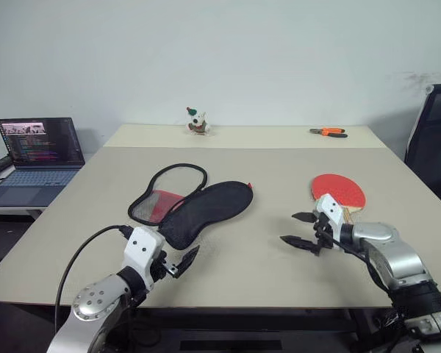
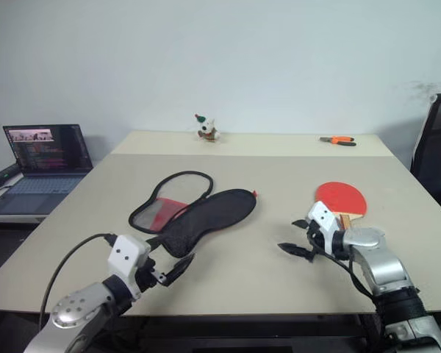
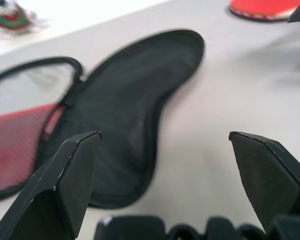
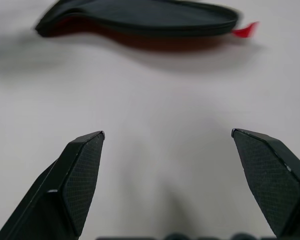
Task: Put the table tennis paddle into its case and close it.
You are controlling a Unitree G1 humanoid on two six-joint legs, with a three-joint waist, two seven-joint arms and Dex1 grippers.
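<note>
Bright, even, diffuse room light from overhead; no glare on the counter (image 1: 279, 250). Soft, faint shadows only (a pale one under the case (image 4: 140, 20) in the right wrist view). Head views sharp. Wrist views soft beyond the dark fingers (image 3: 65, 180), background blurred.
</note>
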